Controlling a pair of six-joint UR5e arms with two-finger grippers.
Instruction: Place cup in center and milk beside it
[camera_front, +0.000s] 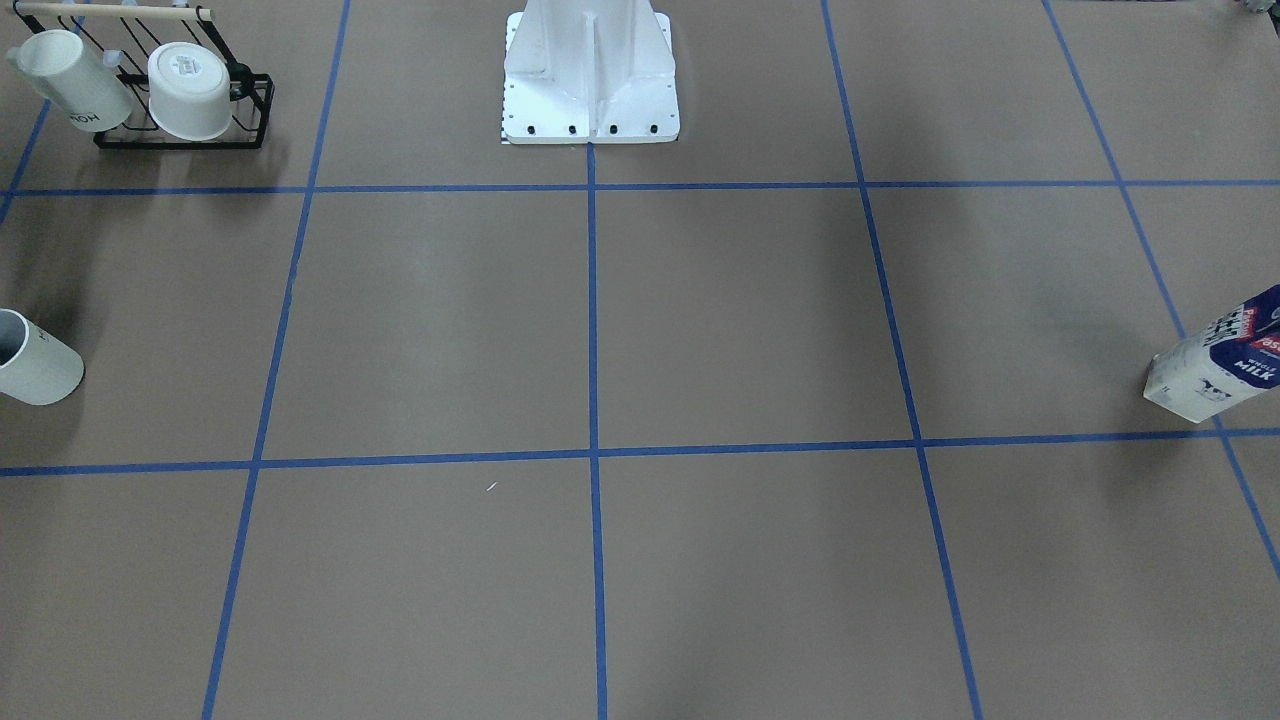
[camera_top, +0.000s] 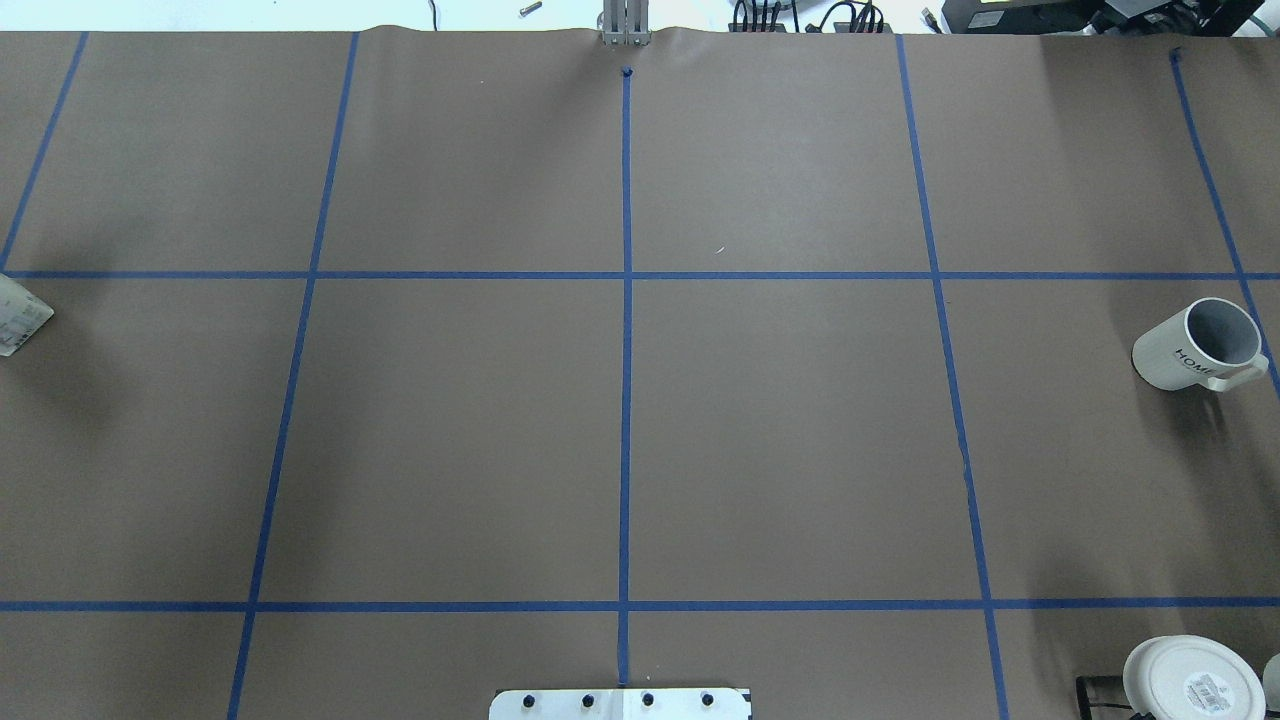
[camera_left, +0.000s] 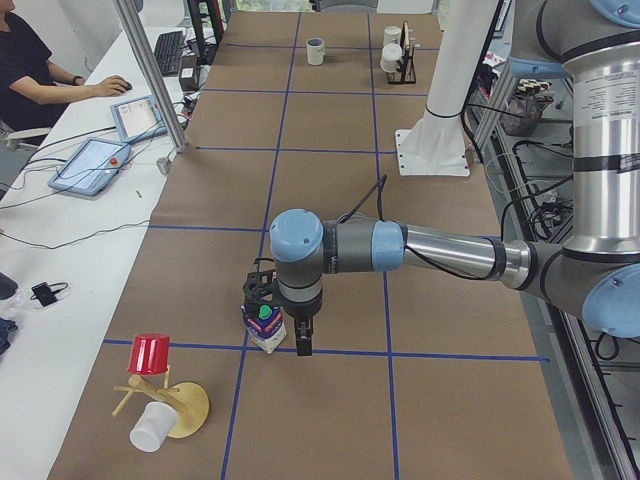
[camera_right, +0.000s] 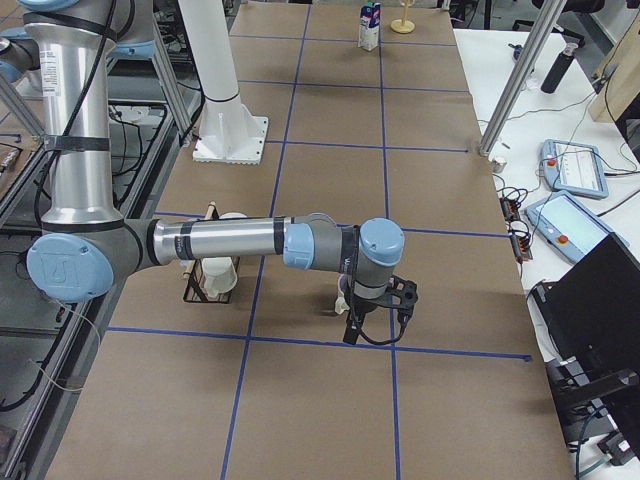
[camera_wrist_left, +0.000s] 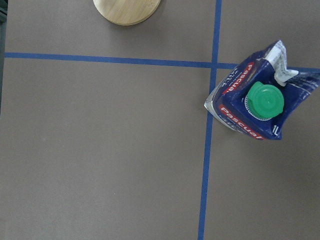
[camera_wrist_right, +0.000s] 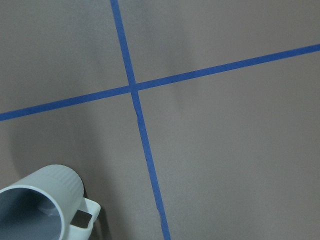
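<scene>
The milk (camera_front: 1220, 360) is a navy-and-white carton with a green cap. It stands upright at the table's far left end and also shows in the overhead view (camera_top: 20, 318) and the left wrist view (camera_wrist_left: 260, 100). My left gripper (camera_left: 287, 335) hangs right at the carton (camera_left: 262, 325); I cannot tell if it is open or shut. The cup (camera_top: 1198, 345), white with a grey inside and a loop handle, stands at the far right end (camera_front: 35, 358) (camera_wrist_right: 40, 207). My right gripper (camera_right: 375, 318) hovers beside it; I cannot tell its state.
A black wire rack (camera_front: 250, 110) with two white mugs stands near the robot's base (camera_front: 590, 90) on the right side. A wooden cup stand (camera_left: 165, 405) with a red cup is beyond the milk. An operator (camera_left: 30, 70) sits at a side desk.
</scene>
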